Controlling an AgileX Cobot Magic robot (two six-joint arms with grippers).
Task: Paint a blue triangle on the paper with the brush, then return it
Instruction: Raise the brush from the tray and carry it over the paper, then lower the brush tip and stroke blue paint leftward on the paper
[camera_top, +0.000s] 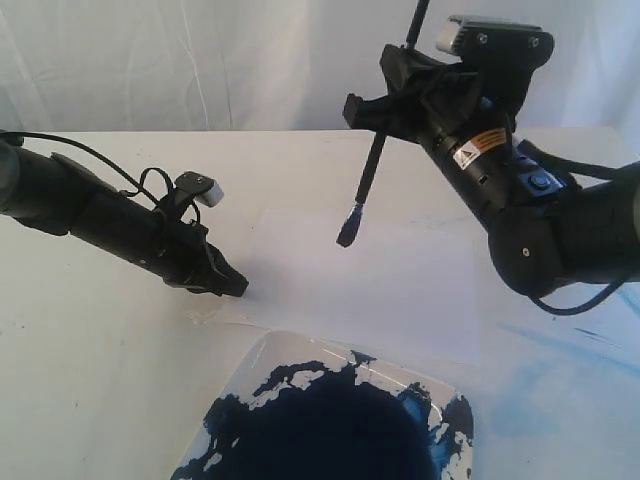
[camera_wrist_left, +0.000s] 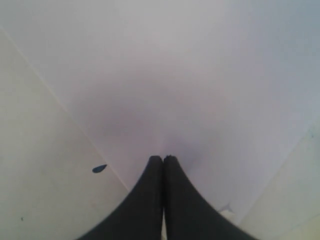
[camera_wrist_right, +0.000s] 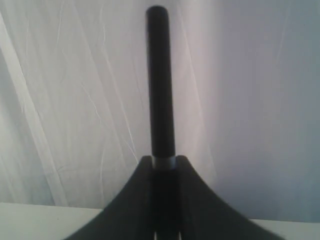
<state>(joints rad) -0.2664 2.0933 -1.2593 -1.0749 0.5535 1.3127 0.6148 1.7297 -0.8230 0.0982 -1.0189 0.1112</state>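
Note:
The black brush (camera_top: 367, 178) hangs nearly upright with its blue-stained tip (camera_top: 348, 229) a little above the white paper (camera_top: 420, 285). My right gripper (camera_top: 378, 118) is shut on its shaft, high over the paper's far part. In the right wrist view the handle (camera_wrist_right: 160, 85) sticks out past the shut gripper (camera_wrist_right: 164, 161). My left gripper (camera_top: 236, 286) is shut and empty, its tips resting on the paper's left corner. The left wrist view shows the shut gripper (camera_wrist_left: 163, 158) against the paper (camera_wrist_left: 200, 75). No blue triangle shows on the paper.
A glossy white tray (camera_top: 262, 357) smeared with dark blue paint sits at the front edge, just below the paper. Pale-blue smears (camera_top: 580, 350) mark the table on the right. A small blue drop (camera_wrist_left: 99, 168) lies on the table beside the paper's edge. A white curtain hangs behind.

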